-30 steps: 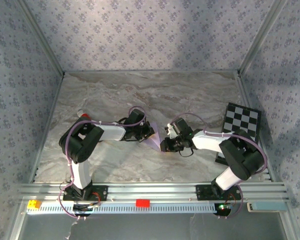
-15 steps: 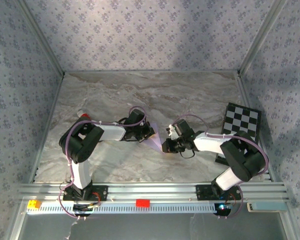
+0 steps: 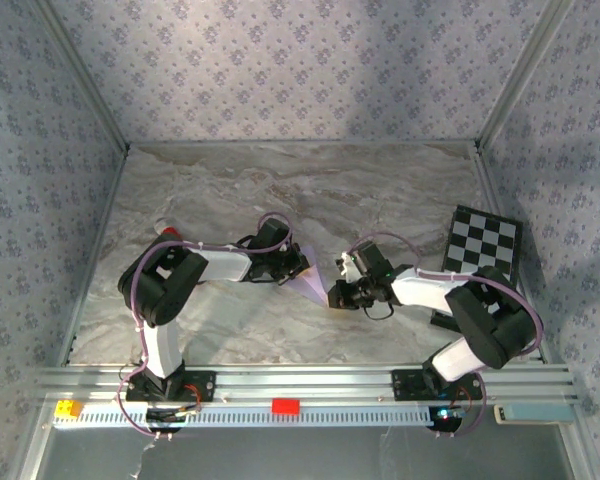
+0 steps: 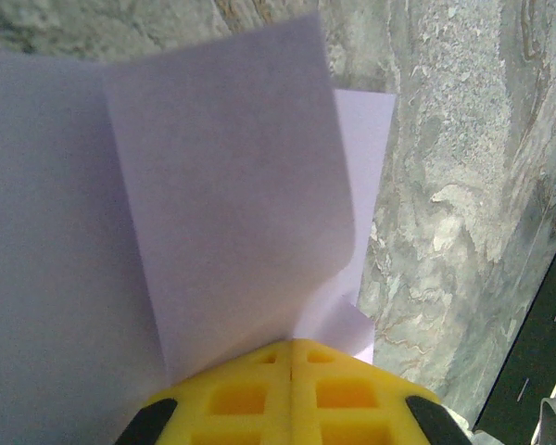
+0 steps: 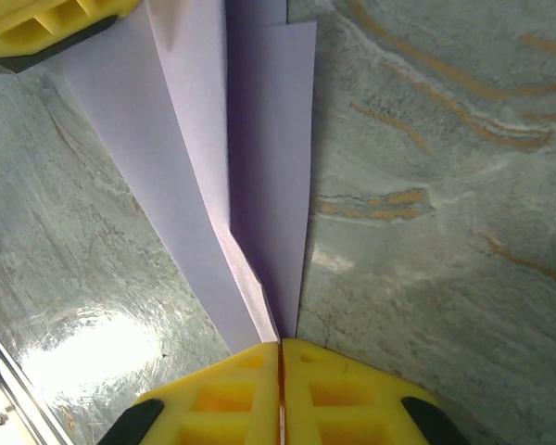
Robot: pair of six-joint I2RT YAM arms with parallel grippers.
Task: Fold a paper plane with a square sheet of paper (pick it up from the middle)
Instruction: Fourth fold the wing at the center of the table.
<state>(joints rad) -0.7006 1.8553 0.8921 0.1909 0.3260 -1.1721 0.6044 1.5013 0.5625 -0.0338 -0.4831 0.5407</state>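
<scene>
The folded sheet of paper [image 3: 315,283] is sitting near the middle of the tabletop [image 3: 280,185], somewhat closer to the near edge than to the far one, its pale lilac layers narrowing toward the right arm. In the left wrist view the sheet of paper [image 4: 232,185] is showing an upper flap curling over a lower layer. In the right wrist view the sheet of paper [image 5: 259,167] is running as long creased panels down to a narrow end.

The left gripper [image 3: 298,265] is pinching the paper's left side, its yellow fingers [image 4: 250,399] pressed together on it. The right gripper [image 3: 332,296] is clamping the narrow end, its fingers [image 5: 232,399] meeting with the paper between them.

Whether the paper is resting on the surface or being held just above it is hard to say. A checkered board [image 3: 485,245] is lying at the tabletop's right edge.
</scene>
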